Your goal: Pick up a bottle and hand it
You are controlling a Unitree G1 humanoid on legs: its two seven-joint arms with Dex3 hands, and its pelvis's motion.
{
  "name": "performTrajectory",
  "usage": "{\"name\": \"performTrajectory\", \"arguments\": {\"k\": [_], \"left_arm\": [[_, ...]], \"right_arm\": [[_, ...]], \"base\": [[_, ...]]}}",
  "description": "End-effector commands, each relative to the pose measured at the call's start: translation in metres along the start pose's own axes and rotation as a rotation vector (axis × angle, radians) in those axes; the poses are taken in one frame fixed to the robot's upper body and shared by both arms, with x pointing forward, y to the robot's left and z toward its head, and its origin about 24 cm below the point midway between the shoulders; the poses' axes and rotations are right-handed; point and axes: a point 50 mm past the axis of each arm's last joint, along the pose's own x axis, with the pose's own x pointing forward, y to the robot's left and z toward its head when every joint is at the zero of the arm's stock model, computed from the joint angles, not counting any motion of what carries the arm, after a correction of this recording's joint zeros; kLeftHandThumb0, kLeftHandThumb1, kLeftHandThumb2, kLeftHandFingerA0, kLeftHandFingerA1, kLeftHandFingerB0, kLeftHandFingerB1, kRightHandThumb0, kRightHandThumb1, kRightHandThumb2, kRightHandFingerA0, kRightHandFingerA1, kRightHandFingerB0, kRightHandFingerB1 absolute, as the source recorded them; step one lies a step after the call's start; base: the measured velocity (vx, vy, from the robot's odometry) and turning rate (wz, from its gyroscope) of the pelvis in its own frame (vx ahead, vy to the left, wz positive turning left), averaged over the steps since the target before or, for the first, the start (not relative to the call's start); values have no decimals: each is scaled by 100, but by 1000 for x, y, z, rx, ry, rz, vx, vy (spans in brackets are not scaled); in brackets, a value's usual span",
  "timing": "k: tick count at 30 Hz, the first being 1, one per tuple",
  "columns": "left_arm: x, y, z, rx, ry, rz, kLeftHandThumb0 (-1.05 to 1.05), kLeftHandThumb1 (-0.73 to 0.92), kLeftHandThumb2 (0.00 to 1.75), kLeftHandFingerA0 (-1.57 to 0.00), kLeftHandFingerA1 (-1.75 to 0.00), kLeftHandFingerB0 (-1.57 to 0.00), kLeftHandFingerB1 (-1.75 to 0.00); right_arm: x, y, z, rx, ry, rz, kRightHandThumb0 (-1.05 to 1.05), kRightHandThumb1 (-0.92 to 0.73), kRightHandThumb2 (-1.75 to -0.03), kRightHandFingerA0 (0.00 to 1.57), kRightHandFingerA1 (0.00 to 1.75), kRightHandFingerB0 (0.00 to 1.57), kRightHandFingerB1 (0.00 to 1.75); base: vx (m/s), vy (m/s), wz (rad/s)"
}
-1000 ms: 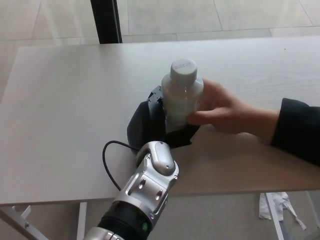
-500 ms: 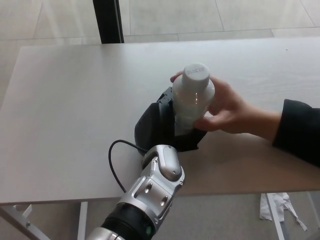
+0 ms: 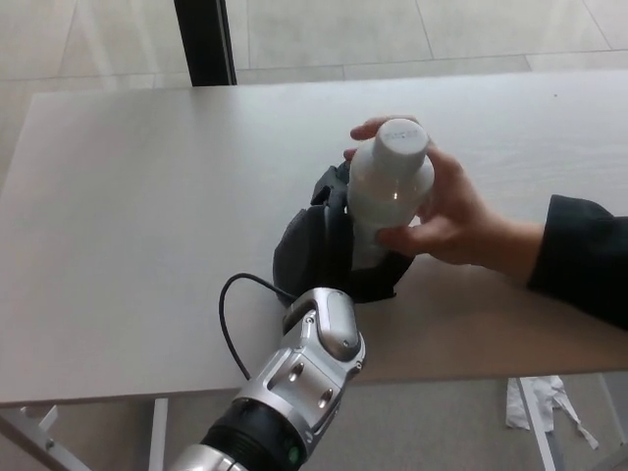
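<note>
Since a second ago the bottle [image 3: 389,191] has risen up and to the right with my left hand [image 3: 329,245], and the person's hand [image 3: 442,211] has wrapped further around it. My black fingers [image 3: 334,211] are clamped on its lower body, which hides the base, while the person's dark sleeve [image 3: 579,260] is cut off at the right edge. The bottle stands nearly upright above the table [image 3: 128,196], white cap [image 3: 402,137] toward the camera, long axis leaning slightly right.
</note>
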Motion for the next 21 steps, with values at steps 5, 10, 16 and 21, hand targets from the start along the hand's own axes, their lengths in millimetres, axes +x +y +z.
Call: {"name": "performTrajectory", "arguments": {"k": [5,10,16,21], "left_arm": [[14,-20,116,188,-51,-350,-53,60,58,0,0,0,0],[19,8,114,137,-104,-346,-64,53,71,0,0,0,0],[-5,83,84,26,-288,-278,-74,58,71,0,0,0,0],[-57,162,36,43,-364,-241,-91,50,82,0,-15,0,0]], "right_arm": [[-4,-5,-2,-5,-8,-54,-91,-46,-92,48,72,34,61],[-4,-8,-5,-8,-3,-43,-90,-47,-93,48,73,30,59],[-4,-13,-5,12,2,-60,-83,-58,-59,56,73,32,57],[-5,-18,-4,79,22,-39,-85,-55,-56,43,78,35,63]], "base": [[0,0,0],[0,0,0],[0,0,0],[0,0,0]]}}
